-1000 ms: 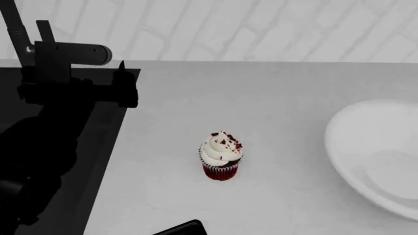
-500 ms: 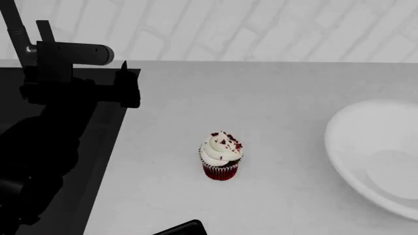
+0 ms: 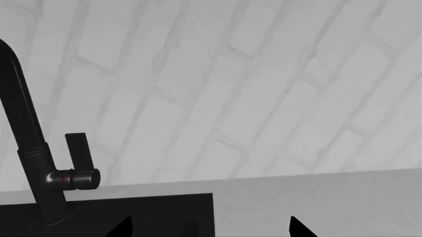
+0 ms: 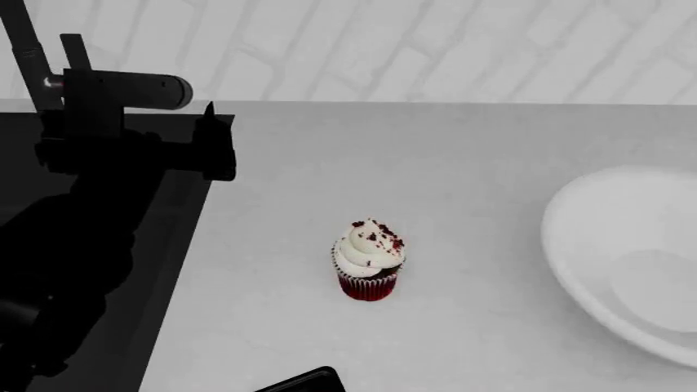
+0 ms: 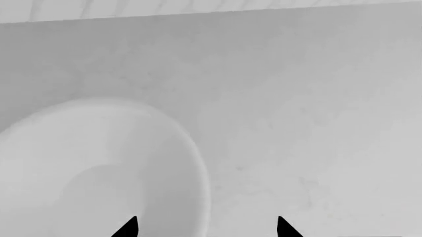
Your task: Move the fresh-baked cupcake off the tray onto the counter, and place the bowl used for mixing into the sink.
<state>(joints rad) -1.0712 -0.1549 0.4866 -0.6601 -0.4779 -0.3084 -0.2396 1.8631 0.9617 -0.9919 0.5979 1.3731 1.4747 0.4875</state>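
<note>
The cupcake (image 4: pixel 370 262) stands mid-counter (image 4: pixel 458 163), off the tray (image 4: pixel 305 382) at the front edge. The white bowl (image 4: pixel 626 257) sits empty at the right edge, the sink (image 4: pixel 109 269) at the left. Both my claws, left (image 3: pixel 209 228) and right (image 5: pixel 205 228), are spread wide, grasping nothing.

Red-wrapped, white-frosted cupcake (image 4: pixel 370 261) with red crumbs; plain white bowl (image 4: pixel 626 261); pale grey counter (image 4: pixel 436 163); black sink (image 4: pixel 163 237).

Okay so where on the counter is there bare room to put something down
The counter is bare between the sink edge and the cupcake, between the cupcake and the bowl, and along the back wall. Crowded: the near edge by the tray, and the left gripper over the sink corner.
</note>
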